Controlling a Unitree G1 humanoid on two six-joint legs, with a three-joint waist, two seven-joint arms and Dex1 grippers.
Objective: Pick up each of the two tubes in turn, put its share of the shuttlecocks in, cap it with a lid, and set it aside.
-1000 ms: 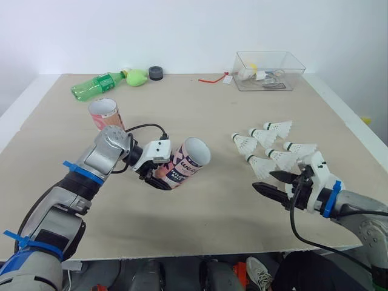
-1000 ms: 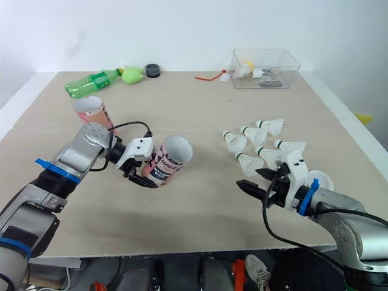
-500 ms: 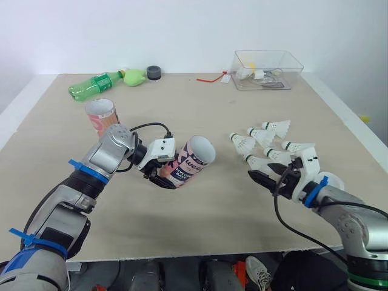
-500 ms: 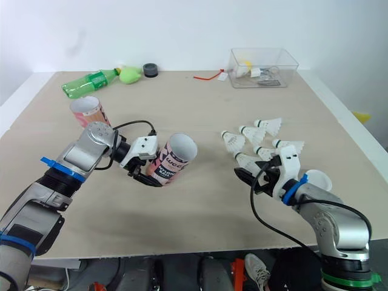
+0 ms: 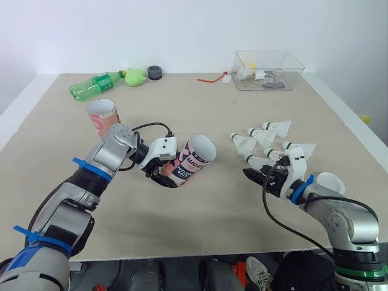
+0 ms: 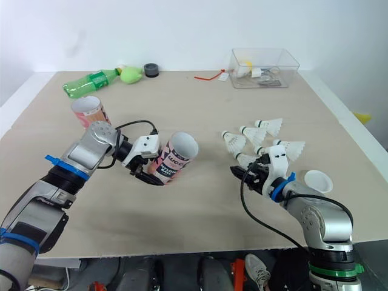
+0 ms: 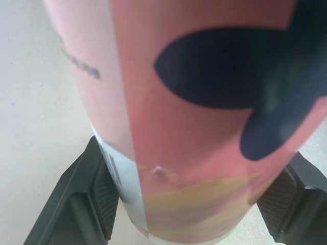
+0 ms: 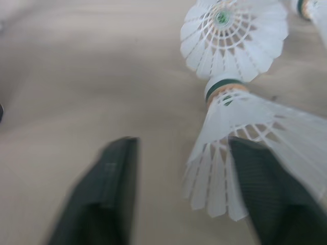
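- The left gripper is clamped on a pink tube, one black finger pressed to each side of its lower end.
- The tube tilts away from this gripper, its open white mouth raised and turned toward the right gripper.
- The tube's label is pink with a white band and large dark lettering. The words "NYLON BALL" can be read; small dark print on the side is too blurred to make out.
- A second tube, also pink, stands upright on the table, beyond the left arm and apart from the gripper.
- The right gripper lies low over the table with its fingers spread apart, gripping nothing.
- One white shuttlecock lies with its feather skirt between those fingers, close against one of them, with a green band around its cork.
- The other shuttlecocks lie in a loose cluster just past the right gripper's tips.
- A white lid sits beside the right wrist, behind the gripper.
- Far beyond both grippers are a green bottle, a dark round cap and a clear box.
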